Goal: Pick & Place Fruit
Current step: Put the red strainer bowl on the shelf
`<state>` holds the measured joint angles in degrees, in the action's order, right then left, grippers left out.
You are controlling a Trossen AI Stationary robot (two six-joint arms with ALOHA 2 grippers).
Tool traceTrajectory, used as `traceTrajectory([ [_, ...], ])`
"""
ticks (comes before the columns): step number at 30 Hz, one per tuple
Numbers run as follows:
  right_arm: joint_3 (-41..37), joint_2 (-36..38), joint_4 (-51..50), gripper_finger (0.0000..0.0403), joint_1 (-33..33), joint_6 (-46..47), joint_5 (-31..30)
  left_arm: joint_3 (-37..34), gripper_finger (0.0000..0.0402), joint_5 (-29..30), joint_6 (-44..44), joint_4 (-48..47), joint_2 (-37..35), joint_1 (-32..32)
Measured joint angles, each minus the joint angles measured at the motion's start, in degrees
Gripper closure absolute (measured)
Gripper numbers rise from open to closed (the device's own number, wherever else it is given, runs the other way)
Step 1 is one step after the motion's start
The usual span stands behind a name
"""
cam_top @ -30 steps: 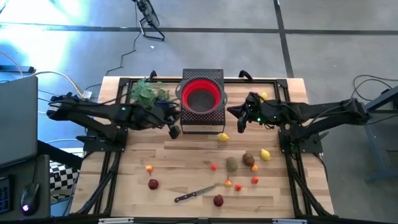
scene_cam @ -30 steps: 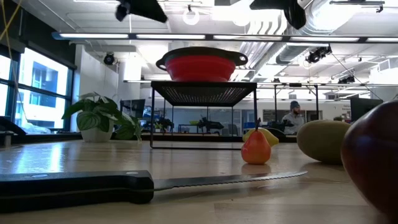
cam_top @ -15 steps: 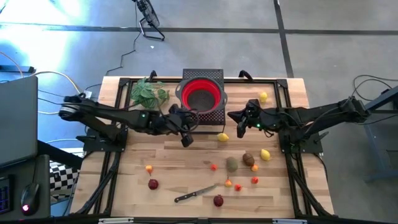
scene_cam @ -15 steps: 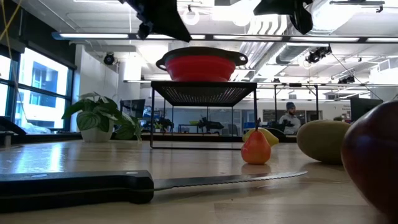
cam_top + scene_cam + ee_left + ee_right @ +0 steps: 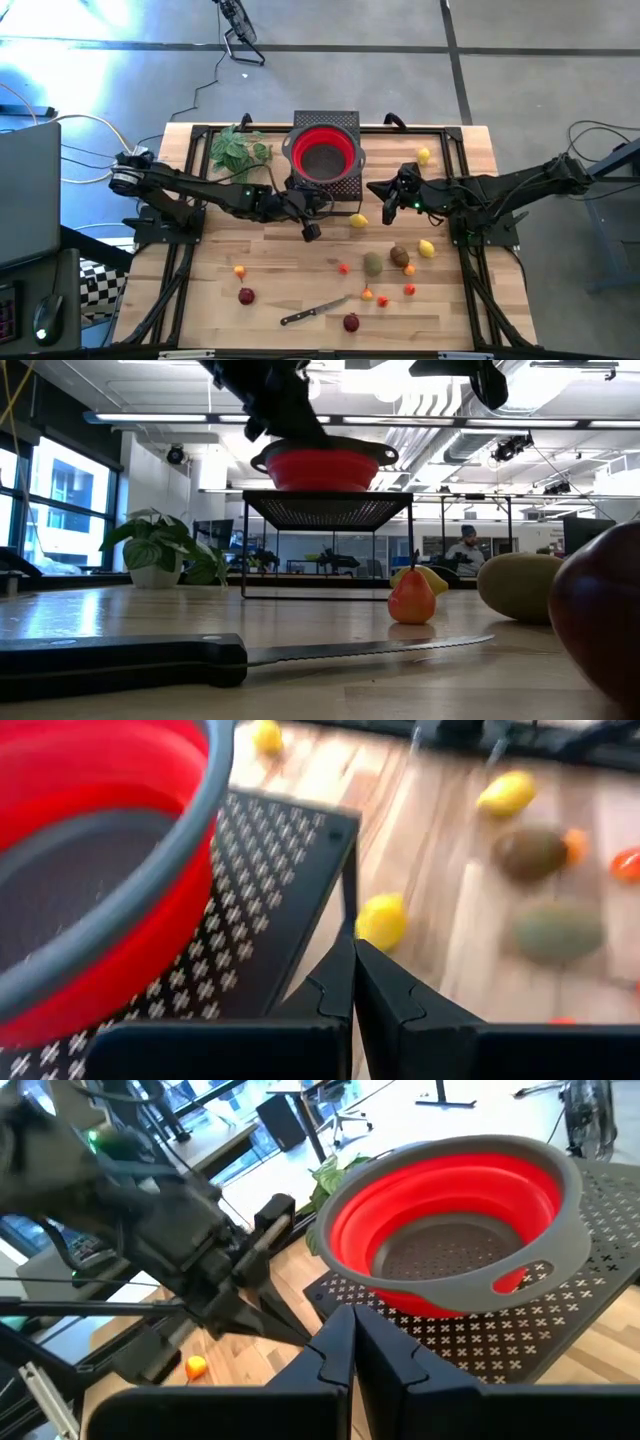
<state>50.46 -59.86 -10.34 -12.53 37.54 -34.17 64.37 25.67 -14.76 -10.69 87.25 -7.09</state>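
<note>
The left gripper (image 5: 311,231) is held pressed together, empty, just beside the black stand (image 5: 340,185) with the red bowl (image 5: 324,154). The right gripper (image 5: 372,186) is pressed together too. The fruit (image 5: 373,263) is spread over the table (image 5: 215,290).

The fruit lies scattered on the wooden table: three yellow lemons (image 5: 359,221), a brown oval (image 5: 399,255) near an olive-green one (image 5: 373,263), two dark red balls (image 5: 246,296), and several tiny orange and red pieces (image 5: 343,268). None is held.
</note>
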Motion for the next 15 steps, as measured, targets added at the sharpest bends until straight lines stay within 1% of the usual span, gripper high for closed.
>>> traceTrajectory([
  [6,0.0,0.0,0.3,0.0400,-1.7,0.0,-2.9,-0.1,0.0401,4.7,4.4,0.5,0.8,0.3],
  [15,0.0,0.0,0.3,0.0400,-3.3,0.0,-4.7,-0.1,0.0401,5.1,4.5,0.9,0.8,4.1],
])
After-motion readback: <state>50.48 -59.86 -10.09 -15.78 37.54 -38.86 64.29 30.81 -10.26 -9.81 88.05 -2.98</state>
